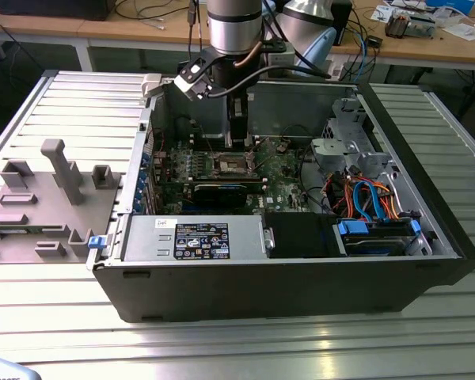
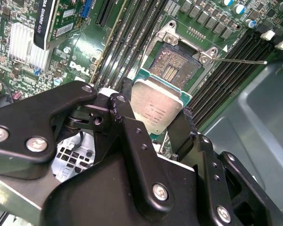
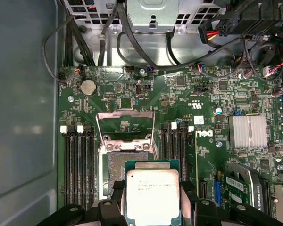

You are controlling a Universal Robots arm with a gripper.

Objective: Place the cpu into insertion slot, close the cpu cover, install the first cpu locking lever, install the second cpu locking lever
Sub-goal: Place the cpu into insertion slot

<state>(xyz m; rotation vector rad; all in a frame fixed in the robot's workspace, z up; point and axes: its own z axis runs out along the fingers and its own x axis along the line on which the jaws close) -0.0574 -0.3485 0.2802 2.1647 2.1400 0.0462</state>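
Gripped the cpu (image 3: 153, 194) by two opposite edges in the tool (image 3: 153, 203), closed to the chip's width, poised just beside the bared insertion slot (image 3: 121, 165) with the cpu cover (image 3: 102, 127) raised and memory slots (image 3: 80, 165) flanking it.

Exterior view: far, high, angled down onto case (image 1: 261, 286) around gripper (image 1: 239, 145). Both wrist views: close behind gripper, facing past it; shared: cpu (image 3: 153, 190), insertion slot (image 3: 125, 162) just beyond.
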